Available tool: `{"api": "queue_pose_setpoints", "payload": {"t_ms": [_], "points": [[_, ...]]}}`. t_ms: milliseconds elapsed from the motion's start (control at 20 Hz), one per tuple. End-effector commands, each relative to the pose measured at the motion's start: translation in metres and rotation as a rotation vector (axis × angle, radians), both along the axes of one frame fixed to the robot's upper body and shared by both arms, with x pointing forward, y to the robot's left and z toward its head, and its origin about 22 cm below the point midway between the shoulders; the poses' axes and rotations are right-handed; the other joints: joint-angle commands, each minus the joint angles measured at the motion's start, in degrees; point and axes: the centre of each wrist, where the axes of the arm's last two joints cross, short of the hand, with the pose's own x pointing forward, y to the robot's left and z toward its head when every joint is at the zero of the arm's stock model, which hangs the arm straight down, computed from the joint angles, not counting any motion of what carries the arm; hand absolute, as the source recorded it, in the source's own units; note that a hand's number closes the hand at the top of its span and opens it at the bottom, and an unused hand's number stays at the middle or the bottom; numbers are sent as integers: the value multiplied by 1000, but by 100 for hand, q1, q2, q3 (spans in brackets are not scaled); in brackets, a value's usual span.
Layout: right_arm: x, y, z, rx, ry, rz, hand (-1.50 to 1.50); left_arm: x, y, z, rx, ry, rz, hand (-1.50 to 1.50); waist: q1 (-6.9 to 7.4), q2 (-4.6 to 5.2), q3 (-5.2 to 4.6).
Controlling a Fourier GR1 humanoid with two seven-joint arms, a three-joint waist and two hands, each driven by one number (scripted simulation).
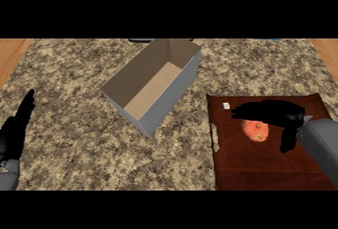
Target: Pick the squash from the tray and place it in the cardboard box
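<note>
Grasp step; right robot hand (272,112) over the squash (256,130) on the tray (264,170), fingers spread apart, not yet clamped; next: close, carry to the cardboard box (153,85) left of the tray.

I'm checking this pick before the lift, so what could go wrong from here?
1. The right hand sits over the squash with its fingers spread above rather than curled round it, so a closing grasp might catch it only partly and let it roll on the tray.
2. The cardboard box is narrow and set at an angle; the carried squash might clip its near wall.
</note>
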Motion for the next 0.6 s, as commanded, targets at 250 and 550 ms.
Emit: {"api": "queue_pose_setpoints", "payload": {"t_ms": [250,550], "points": [[3,18,-16,66,-106,-27,150,-2,-17,-8,-2,-6,-1,0,33,10,4],[14,29,-28,125,-224,-57,150,11,-10,-16,-10,3,-11,0,45,32,3]]}}
